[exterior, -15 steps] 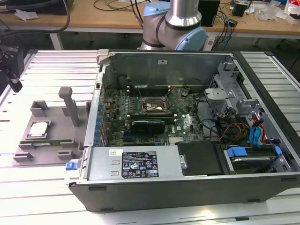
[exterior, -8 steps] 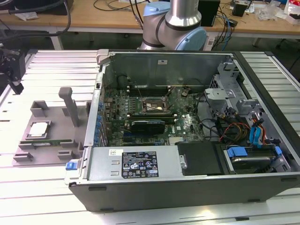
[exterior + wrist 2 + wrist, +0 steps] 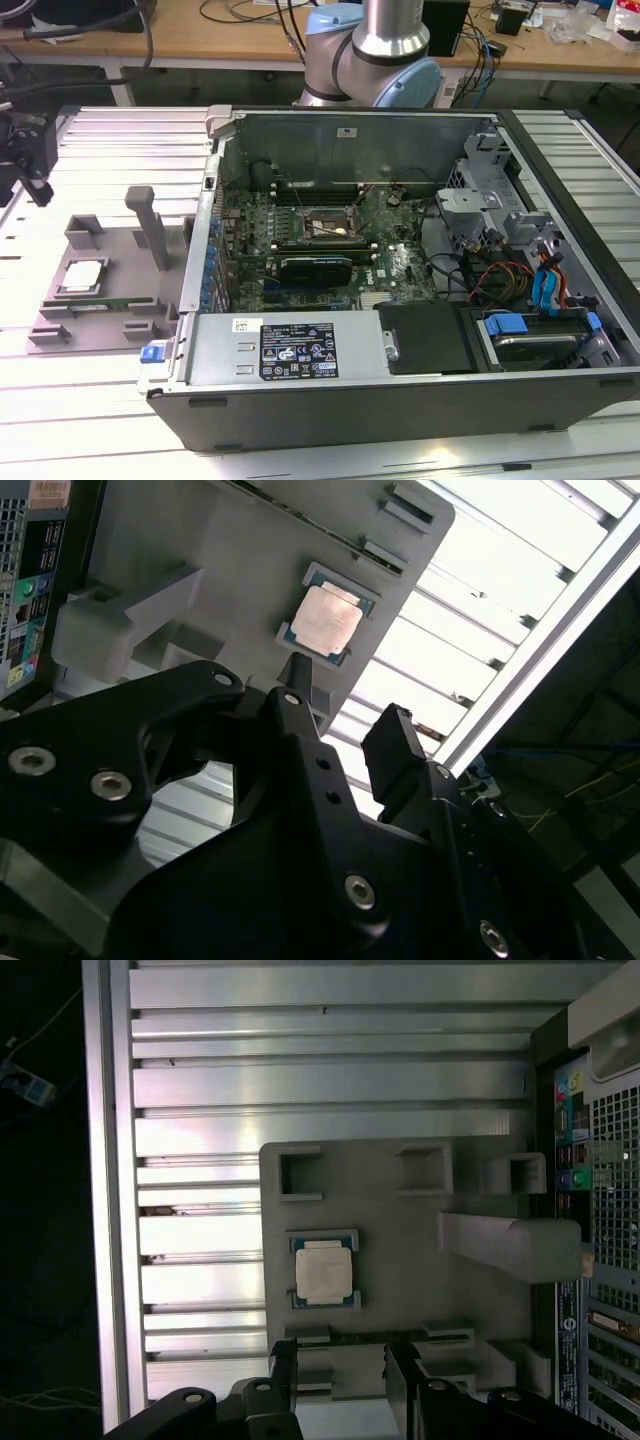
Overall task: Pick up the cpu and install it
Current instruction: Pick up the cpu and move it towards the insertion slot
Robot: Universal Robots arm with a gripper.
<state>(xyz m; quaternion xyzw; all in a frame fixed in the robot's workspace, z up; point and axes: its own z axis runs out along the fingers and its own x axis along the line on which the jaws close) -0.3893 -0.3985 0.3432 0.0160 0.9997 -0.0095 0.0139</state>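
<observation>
Currently | gripper: fingers apart, nothing between them, well off the computer case toward the exterior view's left, not touching the cpu | cpu: lying flat in its recess on the grey holder plate, just beside the case's left wall | socket frame: inside the case.

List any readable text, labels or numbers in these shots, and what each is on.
Black label on the computer case: print too small to read.
White sticker on its inner wall: unreadable.
cpu top plate: no legible marking.
Nothing quotable.
</observation>
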